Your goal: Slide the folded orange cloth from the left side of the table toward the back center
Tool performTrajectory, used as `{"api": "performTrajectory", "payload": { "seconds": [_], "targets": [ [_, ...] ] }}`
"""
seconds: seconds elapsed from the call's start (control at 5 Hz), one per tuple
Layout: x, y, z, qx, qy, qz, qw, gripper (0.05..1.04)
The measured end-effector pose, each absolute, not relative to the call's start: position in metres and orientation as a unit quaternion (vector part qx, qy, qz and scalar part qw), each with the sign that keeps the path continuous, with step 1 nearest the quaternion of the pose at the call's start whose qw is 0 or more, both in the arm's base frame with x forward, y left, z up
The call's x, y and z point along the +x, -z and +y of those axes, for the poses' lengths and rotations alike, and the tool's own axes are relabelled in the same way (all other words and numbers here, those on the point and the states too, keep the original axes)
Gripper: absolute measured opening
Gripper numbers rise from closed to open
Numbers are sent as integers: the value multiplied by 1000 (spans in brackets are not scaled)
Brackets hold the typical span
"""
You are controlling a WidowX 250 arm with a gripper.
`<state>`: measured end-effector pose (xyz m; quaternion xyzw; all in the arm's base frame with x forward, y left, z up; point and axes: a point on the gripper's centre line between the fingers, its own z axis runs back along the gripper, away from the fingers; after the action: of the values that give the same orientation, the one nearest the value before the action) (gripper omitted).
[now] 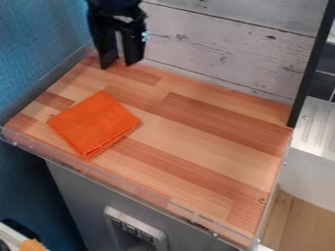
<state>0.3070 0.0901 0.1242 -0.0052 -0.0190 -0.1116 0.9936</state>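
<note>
A textured blue wall (33, 44) lines the upper left; a soft orange cloth (95, 122), folded into a flat square, lies left of centre on the striped wooden counter (209, 130); the black claw (119, 65) hangs upper left, blocky fingers spread, before weathered white planks (229, 56)

The black robot arm (116, 4) is cropped at top; a fuzzy orange object (31, 245), lower left, is cut off.
</note>
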Motion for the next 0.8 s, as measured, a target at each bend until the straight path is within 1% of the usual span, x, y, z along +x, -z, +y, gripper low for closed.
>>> {"api": "performTrajectory", "payload": {
  "seconds": [0.4,0.6,0.8],
  "targets": [
    [294,-126,116,-3,142,-26,989,999],
    [288,-127,123,-5,152,-16,988,971],
    [285,-122,126,-1,159,-14,987,706]
  ]
}}
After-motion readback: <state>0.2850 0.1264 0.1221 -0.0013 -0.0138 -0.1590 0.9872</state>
